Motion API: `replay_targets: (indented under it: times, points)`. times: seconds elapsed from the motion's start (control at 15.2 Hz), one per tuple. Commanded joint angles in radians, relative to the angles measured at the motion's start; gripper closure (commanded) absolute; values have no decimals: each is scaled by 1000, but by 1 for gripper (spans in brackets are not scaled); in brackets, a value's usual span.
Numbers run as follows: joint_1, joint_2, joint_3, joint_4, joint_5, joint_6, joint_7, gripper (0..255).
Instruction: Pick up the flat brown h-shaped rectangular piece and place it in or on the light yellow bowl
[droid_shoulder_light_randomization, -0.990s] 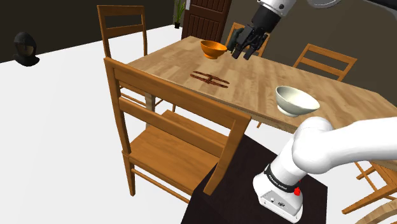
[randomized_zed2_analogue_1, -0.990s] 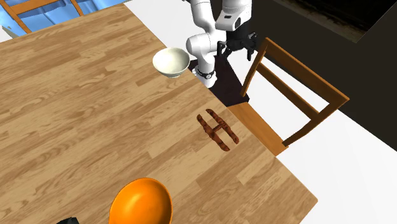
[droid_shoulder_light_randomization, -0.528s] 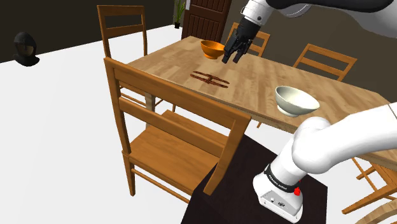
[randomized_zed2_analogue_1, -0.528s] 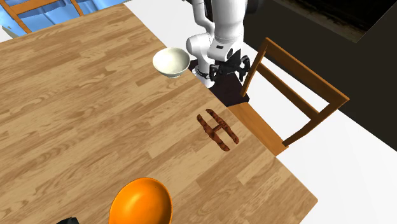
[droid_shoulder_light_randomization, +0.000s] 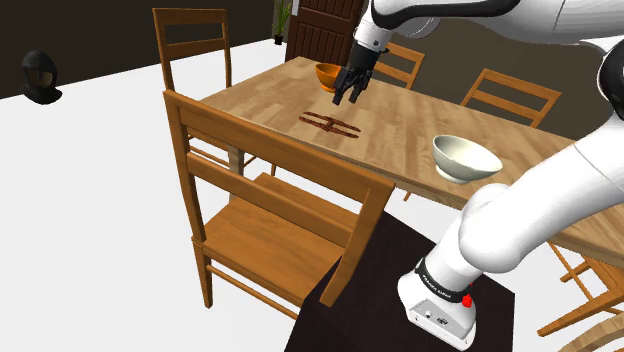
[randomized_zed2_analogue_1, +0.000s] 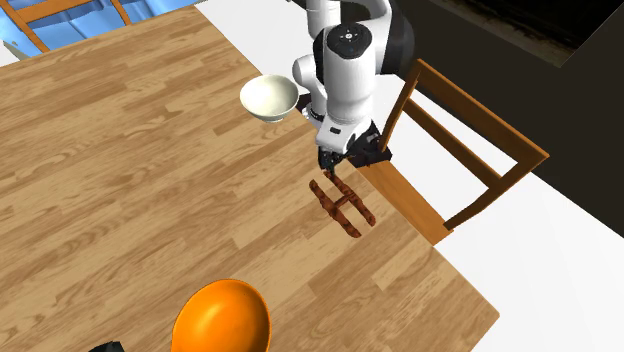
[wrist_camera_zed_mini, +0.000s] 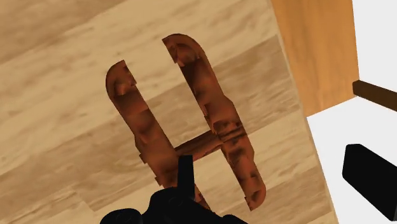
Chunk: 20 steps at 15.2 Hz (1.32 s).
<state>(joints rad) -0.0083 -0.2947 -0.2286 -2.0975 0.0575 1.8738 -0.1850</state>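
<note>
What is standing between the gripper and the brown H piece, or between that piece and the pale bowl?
Nothing visible. The gripper hangs just above the H piece, and bare table runs from the piece to the pale bowl. The orange bowl sits off the other way.

In the shoulder view the pincer (droid_shoulder_light_randomization: 347, 92) hides the right side of the orange bowl (droid_shoulder_light_randomization: 326, 73), and the arm (droid_shoulder_light_randomization: 440, 10) runs off the top edge. A small dark object (droid_shoulder_light_randomization: 40, 77) at that view's far left is too small to name. In the second exterior view the bottom edge cuts the orange bowl's near half and a black shape (randomized_zed2_analogue_1: 105, 346) beside it, which I cannot identify. The pincer overlaps the far end of the H-shaped piece (randomized_zed2_analogue_1: 343, 207). In the wrist view, the pincer's black body covers the nearest end of one long bar.
</note>
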Motion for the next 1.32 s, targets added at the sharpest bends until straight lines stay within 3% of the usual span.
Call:
replay_targets:
  times: [0.0, 0.4, 0.92, 1.25]
  points:
    - [-4, 78, -23, 42, 5, 17, -41, 0]
    - [-22, 316, -66, 200, 38, 39, -144, 0]
    - [-21, 344, -62, 128, 50, 137, -153, 0]
    - [-21, 344, -62, 128, 50, 137, -153, 0]
